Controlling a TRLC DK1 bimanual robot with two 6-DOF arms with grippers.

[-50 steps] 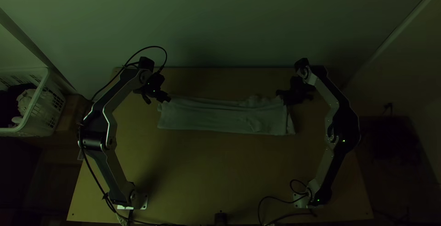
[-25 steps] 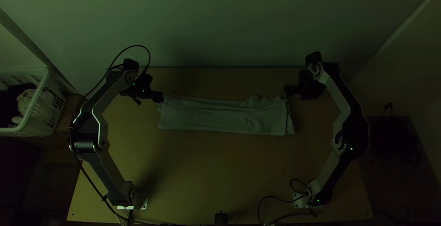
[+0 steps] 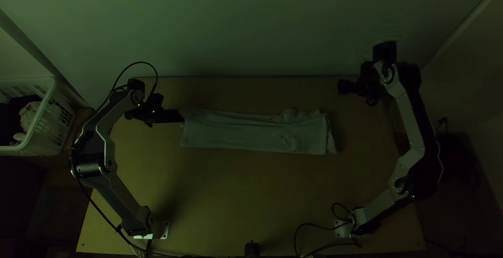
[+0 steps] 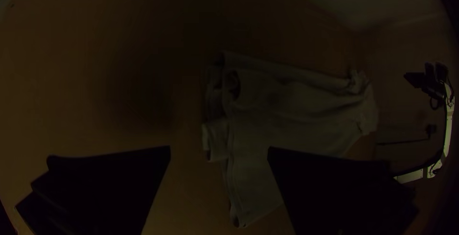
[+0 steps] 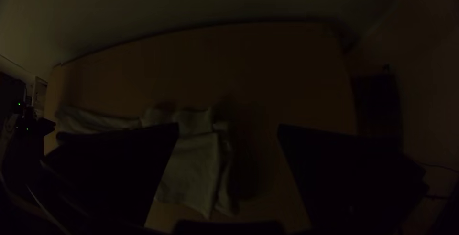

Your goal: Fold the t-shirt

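- Off the table's left side you had a white basket point(image 3: 39, 147) with pale and dark cloth point(image 3: 29, 114) in it.
- Your left gripper point(image 3: 181, 116) hung by the shirt's left end, its 2 fingers spread, pinching nothing.
- Your t-shirt point(image 3: 225, 129) lay across the table's far half as 1 long, narrow folded strip, slightly bunched towards its right end. To shorten it well, you needed to pinch every layer at 1 end, lift low, carry it evenly along the strip and press it flat; a shallow pinch could have pulled the top layer loose.
- Under it your wooden table point(image 3: 236, 195) was smooth, so the cloth might have slid; a pale wall point(image 3: 236, 27) rose behind, in dim light.
- Your right gripper point(image 3: 343, 86) was beyond the shirt's upper right corner, apart from the cloth, fingers spread and gripping nothing.
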